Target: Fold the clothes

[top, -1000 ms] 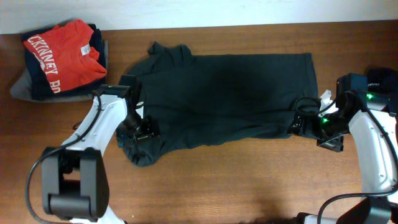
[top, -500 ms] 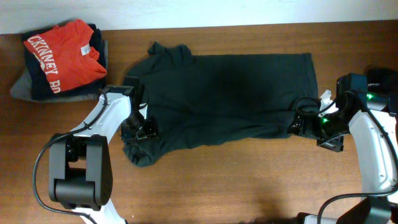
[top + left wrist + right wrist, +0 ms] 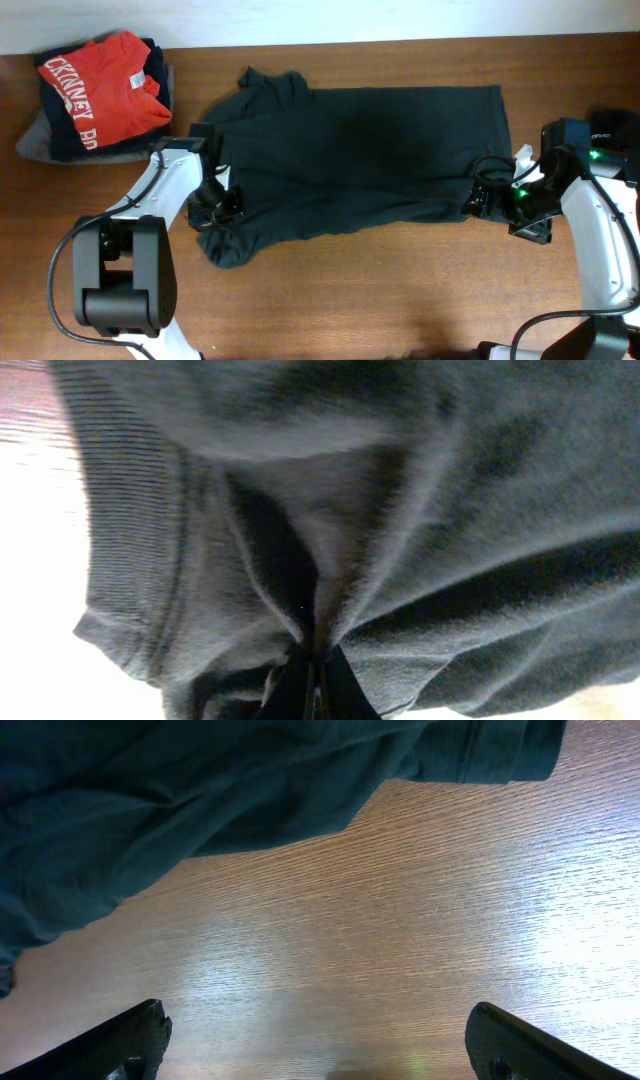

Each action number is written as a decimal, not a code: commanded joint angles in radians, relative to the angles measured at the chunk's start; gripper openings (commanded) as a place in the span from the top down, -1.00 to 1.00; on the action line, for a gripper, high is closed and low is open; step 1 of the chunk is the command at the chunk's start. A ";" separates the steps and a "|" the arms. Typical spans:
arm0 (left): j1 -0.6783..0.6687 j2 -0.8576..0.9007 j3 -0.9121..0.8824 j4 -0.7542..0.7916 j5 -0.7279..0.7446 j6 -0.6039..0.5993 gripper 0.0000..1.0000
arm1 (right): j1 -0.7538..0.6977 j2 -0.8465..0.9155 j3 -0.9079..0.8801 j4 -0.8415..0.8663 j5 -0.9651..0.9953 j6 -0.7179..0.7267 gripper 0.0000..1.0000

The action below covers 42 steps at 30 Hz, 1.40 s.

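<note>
Crosswise, the shirt [image 3: 370,150] ran 9 to 3 o'clock: left gripper [image 3: 222,205] pinched its 8 o'clock corner, right gripper [image 3: 480,200] gaped at 4.

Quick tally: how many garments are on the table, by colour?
Dark green shirt, spread out: 1
Red shirt, top of pile: 1
Dark shirt under it: 1
Grey garment at the bottom: 1
Total: 4
Dark thing at right edge: unclear, uncounted.
</note>
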 commanded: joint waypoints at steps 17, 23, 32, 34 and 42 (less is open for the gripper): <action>0.072 0.012 0.126 -0.049 -0.140 0.046 0.97 | 0.015 0.002 -0.058 0.085 -0.014 0.037 -0.98; 0.072 0.012 0.126 -0.043 -0.324 -0.017 0.83 | 0.050 0.006 -0.121 0.192 -0.055 0.037 -0.96; 0.073 0.012 0.126 -0.040 -0.346 -0.045 0.72 | 0.140 0.020 -0.122 0.297 -0.078 0.118 -0.96; 0.073 0.012 0.126 -0.040 -0.346 -0.045 0.61 | 0.164 0.033 -0.122 0.319 -0.077 0.169 -0.95; 0.073 0.012 0.126 -0.047 -0.336 -0.045 -0.64 | 0.239 0.140 -0.122 0.404 -0.103 0.362 -0.94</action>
